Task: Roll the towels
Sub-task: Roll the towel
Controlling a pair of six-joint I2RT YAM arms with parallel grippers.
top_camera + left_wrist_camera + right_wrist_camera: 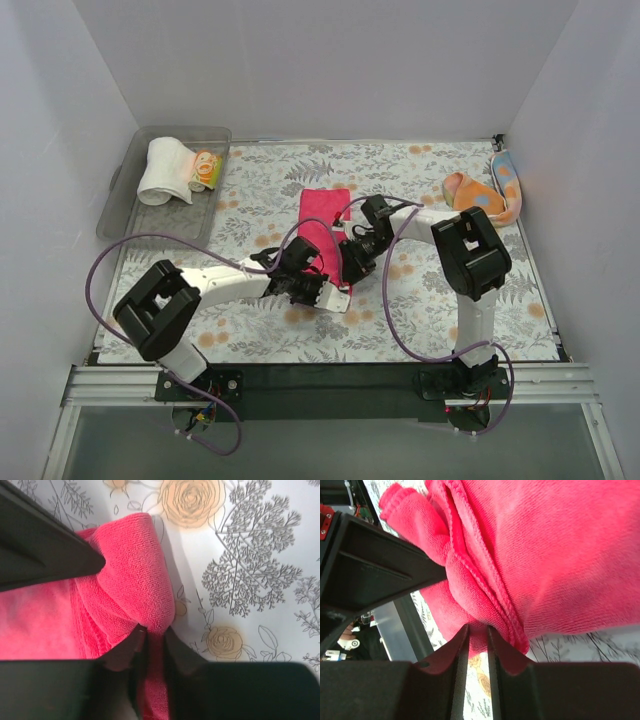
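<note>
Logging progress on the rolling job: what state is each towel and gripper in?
red towel: mostly flat, near end bunched
white towel: rolled, in the bin
yellow patterned towel: rolled, in the bin
orange spotted towel: unrolled, crumpled
left gripper: shut on red towel
right gripper: letting go of red towel

Lost the near end of the red towel (322, 210) beneath both jaws from above. Saw it cropped left in the left wrist view, top and right in the right. Could not read the print on the yellow roll (207, 168).

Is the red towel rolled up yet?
Barely. The red towel lies mostly flat; left hand pinches its curled near end.
</note>
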